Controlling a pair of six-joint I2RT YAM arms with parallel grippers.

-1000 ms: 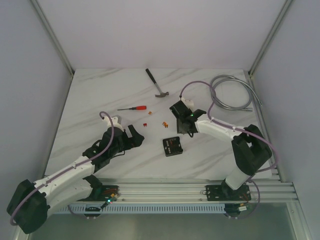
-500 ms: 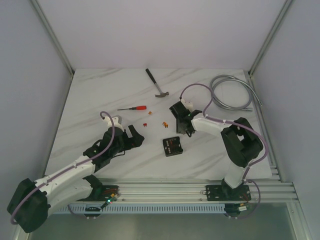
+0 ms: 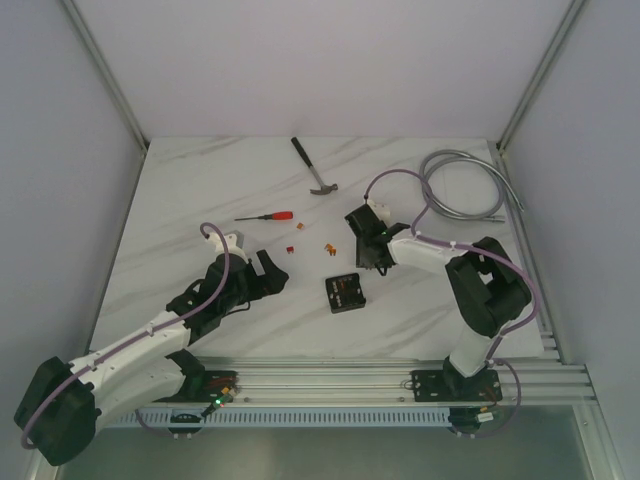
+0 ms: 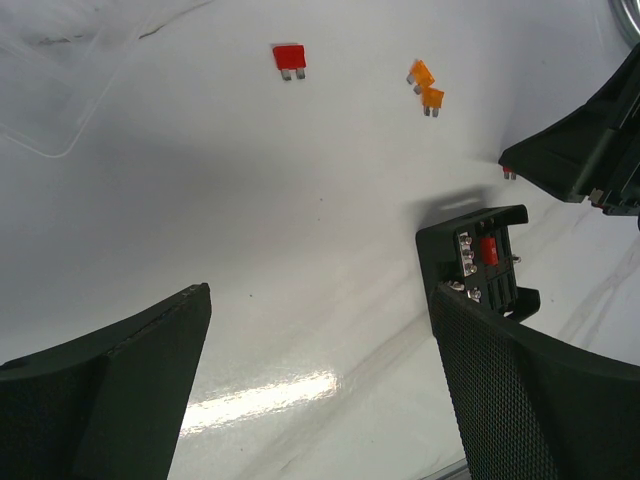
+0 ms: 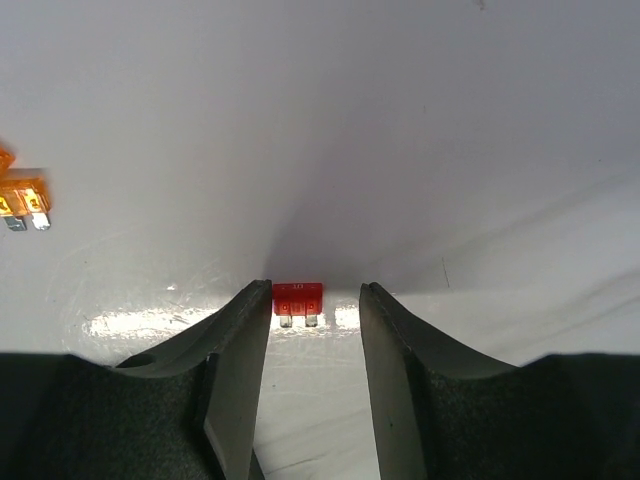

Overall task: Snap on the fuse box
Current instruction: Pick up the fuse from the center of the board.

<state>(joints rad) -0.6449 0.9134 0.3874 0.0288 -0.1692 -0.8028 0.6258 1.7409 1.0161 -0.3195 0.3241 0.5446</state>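
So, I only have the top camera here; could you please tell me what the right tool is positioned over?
Observer: A red fuse lies on the table between the fingertips of the right tool, which is partly open around it and not clamped.
Operator: Thank you. Is anything fitted in the fuse box?
Observer: The left wrist camera shows the fuse box with one seated fuse, which is red. The other clips look bare.
Operator: And is the orange speck one piece?
Observer: No, it is two orange fuses lying close together.
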